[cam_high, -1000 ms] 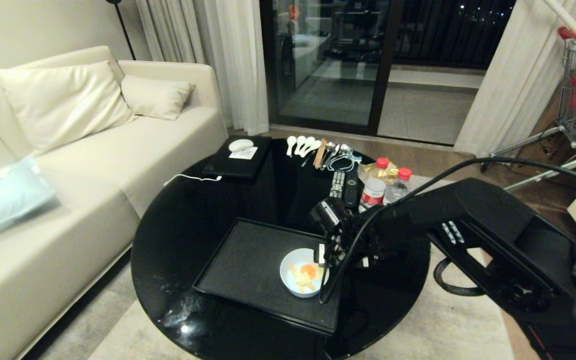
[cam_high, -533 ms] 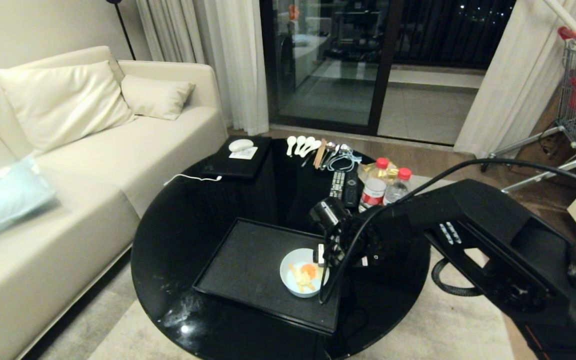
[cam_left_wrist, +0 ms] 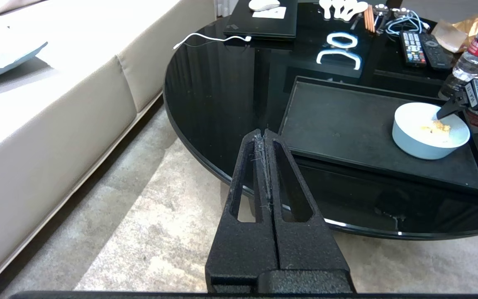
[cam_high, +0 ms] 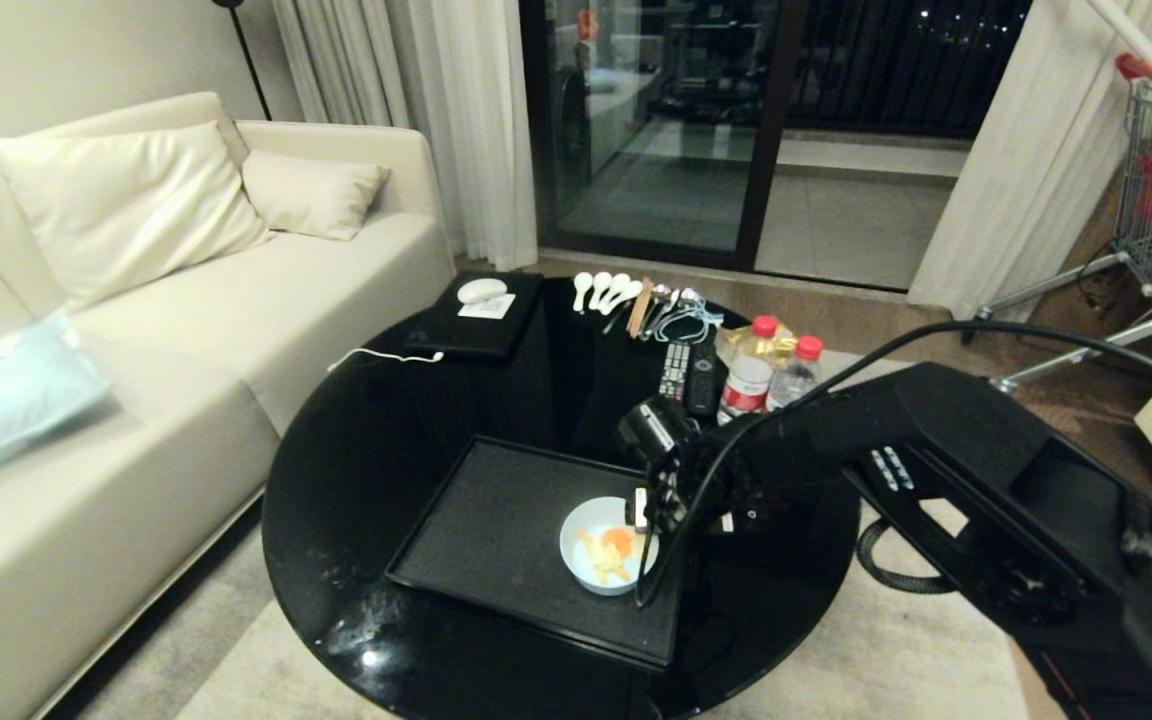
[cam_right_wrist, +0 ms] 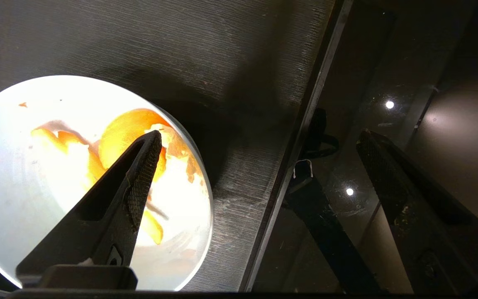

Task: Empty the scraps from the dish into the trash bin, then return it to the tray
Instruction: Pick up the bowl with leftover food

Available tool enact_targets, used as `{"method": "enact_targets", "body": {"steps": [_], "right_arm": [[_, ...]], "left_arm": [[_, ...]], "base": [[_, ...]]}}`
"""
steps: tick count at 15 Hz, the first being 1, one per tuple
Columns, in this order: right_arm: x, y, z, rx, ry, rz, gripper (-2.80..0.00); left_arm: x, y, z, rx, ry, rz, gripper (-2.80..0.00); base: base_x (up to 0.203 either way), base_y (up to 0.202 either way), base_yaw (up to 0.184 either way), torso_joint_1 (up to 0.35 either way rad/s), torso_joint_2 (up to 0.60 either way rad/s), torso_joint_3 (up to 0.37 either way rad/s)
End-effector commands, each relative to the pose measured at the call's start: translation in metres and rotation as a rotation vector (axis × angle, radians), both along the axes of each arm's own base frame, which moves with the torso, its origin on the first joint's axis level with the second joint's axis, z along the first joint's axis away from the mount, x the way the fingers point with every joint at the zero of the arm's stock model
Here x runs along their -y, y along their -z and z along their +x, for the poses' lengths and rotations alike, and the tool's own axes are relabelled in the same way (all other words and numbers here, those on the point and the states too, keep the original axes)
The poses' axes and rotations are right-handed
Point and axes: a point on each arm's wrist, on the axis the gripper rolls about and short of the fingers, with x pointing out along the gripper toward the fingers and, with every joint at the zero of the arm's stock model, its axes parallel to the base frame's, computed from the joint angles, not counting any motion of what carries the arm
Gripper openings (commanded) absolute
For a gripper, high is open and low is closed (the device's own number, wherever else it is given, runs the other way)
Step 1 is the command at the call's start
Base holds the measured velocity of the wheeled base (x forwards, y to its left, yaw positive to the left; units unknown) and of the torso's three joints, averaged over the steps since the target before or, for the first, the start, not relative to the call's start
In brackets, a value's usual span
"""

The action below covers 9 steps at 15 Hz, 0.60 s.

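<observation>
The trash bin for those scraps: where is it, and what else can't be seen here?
- Trash bin: in no view.
- Dish rim nearest the right gripper: head view, covered by the wrist.
- Scraps: right wrist view, partly behind one finger, washed out by glare.

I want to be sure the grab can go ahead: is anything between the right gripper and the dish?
Nothing visible does. The right gripper is open at the dish on the tray: one finger hangs over the scraps inside, the other beyond the tray's edge.
</observation>
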Motion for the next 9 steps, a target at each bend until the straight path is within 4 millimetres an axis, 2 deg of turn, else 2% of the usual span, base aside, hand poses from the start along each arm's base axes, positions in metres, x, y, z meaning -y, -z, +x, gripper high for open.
{"method": "enact_targets", "body": {"steps": [1, 9], "right_arm": [[-0.0054, -0.0008, -0.0039, 0.001, -0.01, 0.001, 0.0], [-0.0107, 0.0013, -0.0071, 0.0, -0.023, -0.001, 0.0]], "left_arm": [[0.0, 0.0, 0.0, 0.001, 0.0, -0.001, -2.8], [0.0, 0.0, 0.0, 0.001, 0.0, -0.001, -2.8]], "base": [[0.0, 0.0, 0.0, 0.0, 0.0, 0.0], [0.0, 0.0, 0.0, 0.0, 0.0, 0.0]]}}
